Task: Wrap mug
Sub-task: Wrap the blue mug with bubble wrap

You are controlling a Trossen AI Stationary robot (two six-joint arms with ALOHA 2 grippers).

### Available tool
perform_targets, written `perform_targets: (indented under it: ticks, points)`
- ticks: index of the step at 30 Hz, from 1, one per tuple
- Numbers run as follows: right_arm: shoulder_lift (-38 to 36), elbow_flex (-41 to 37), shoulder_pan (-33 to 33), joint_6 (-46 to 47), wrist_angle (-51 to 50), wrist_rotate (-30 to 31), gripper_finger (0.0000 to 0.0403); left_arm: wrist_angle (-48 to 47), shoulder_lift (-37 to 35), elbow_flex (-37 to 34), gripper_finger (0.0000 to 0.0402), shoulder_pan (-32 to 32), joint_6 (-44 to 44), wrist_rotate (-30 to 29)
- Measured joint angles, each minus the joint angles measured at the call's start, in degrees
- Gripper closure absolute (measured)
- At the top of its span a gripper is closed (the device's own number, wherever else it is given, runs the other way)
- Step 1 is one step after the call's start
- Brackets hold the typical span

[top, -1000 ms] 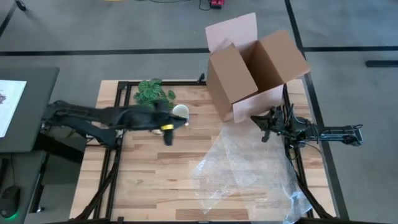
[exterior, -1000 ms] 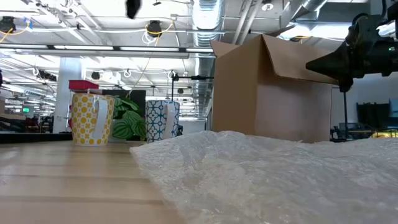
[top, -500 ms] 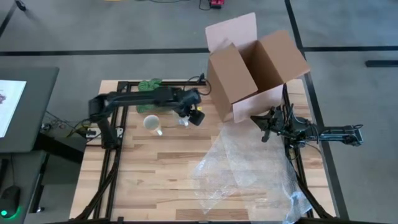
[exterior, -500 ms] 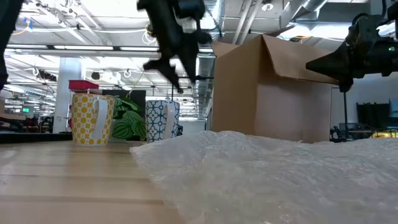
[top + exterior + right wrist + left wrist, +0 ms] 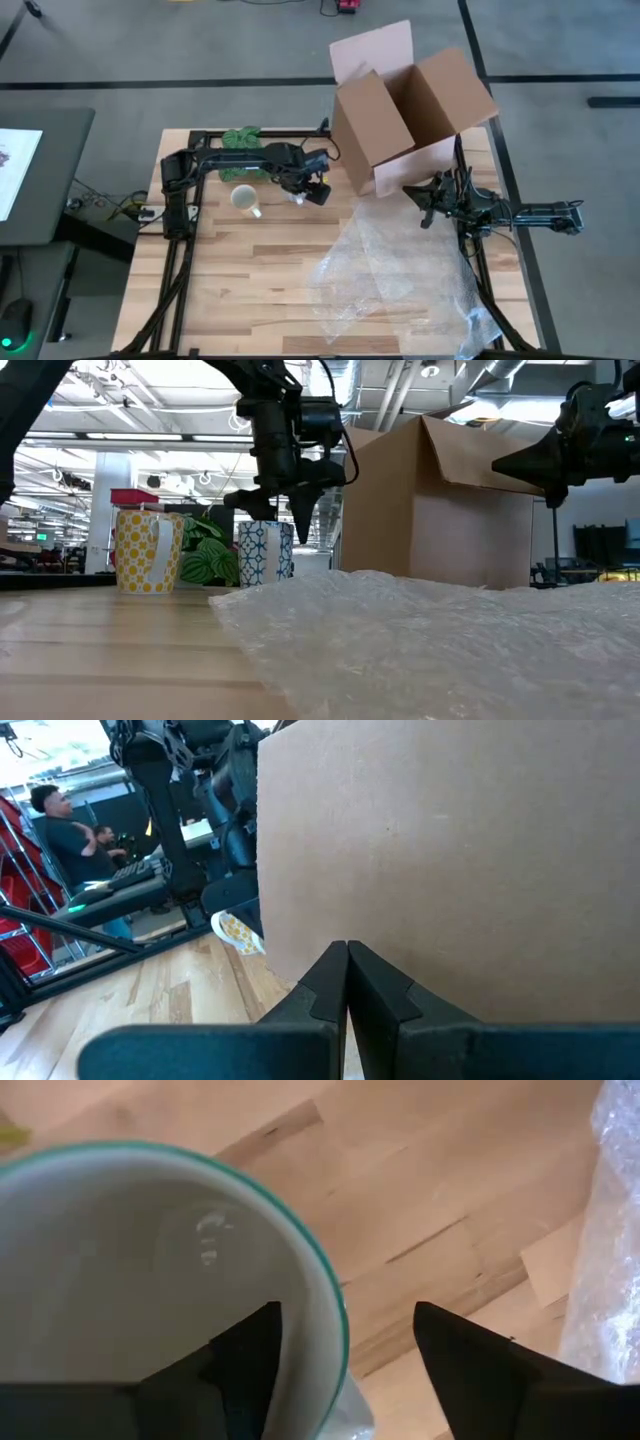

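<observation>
While the right tool (image 5: 428, 203) waits with fingers pressed together right of centre in the high view, just below the cardboard box (image 5: 408, 110), the left tool (image 5: 281, 512) hangs spread over the blue-patterned mug (image 5: 265, 551) at upper centre of the bench (image 5: 250, 290), one finger (image 5: 245, 1355) inside its teal rim. A yellow-dotted mug (image 5: 148, 550) stands left of it, with bubble wrap (image 5: 400, 275) lower right.
</observation>
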Motion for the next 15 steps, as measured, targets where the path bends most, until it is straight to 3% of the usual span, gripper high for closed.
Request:
perform_targets:
  ticks: [3, 8, 15]
  points:
    - [0.0, 0.0, 0.0, 0.0, 0.0, 0.0, 0.0403, 0.0, 0.0, 0.0, 0.0251, -0.2, 1.4, 0.0]
    - [0.0, 0.0, 0.0, 0.0, 0.0, 0.0, 0.0403, 0.5, 0.0, 0.0, 0.0375, -1.1, 5.5, 0.1]
    - [0.0, 0.0, 0.0, 0.0, 0.0, 0.0, 0.0403, -2.3, -1.5, 3.1, 0.0397, -4.6, 7.4, 0.3]
